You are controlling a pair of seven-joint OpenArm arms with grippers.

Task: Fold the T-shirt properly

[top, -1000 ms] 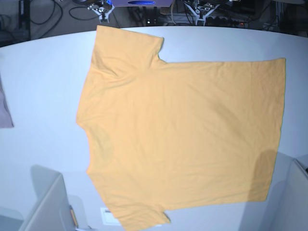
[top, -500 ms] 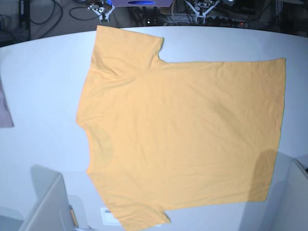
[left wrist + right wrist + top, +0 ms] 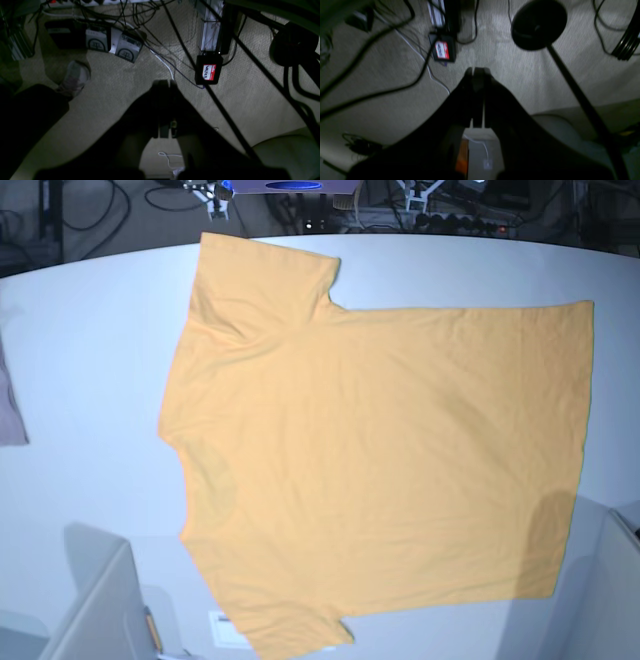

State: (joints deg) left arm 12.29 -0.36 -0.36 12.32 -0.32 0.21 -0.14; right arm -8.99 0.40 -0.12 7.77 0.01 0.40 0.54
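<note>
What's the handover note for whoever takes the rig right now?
Left gripper: fingers shut, empty, off the table over carpet.
Right gripper: fingers shut, empty, also over carpet.
T-shirt: spread flat on the white table, plain side up, sleeves on the base view's left.
Pinkish cloth: at the table's left edge, apart from the shirt.
Done: no folds.
Left: all of the folding.

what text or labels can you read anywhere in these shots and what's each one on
"hello" printed above handwritten "WALTER": red and white name sticker on a black box lying on the carpet, left wrist view.
Same sticker in the right wrist view: too blurred to read.
Round emblems on two grey boxes: no legible words.
White label on the table by the T-shirt: too small to read.
T-shirt: no lettering visible.
</note>
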